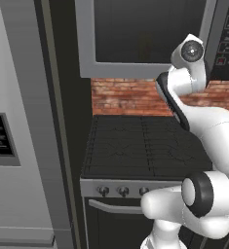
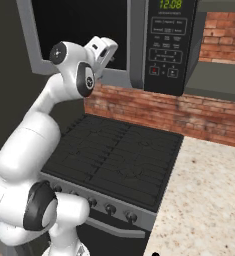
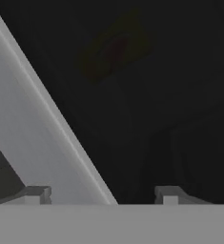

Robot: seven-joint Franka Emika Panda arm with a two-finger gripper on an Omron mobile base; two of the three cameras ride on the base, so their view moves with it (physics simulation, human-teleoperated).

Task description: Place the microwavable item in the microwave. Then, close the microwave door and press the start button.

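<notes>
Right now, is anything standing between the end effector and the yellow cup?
Yes. The microwave door is in the way. The open end effector faces the door's dark glass, and the yellow cup shows only dimly behind it, inside the microwave.

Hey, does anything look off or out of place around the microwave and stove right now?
Nothing stands out. The microwave door is shut and sits square, the yellow cup shows dimly upright behind its glass, and the stove looks tidy. No spills or damage visible.
</notes>
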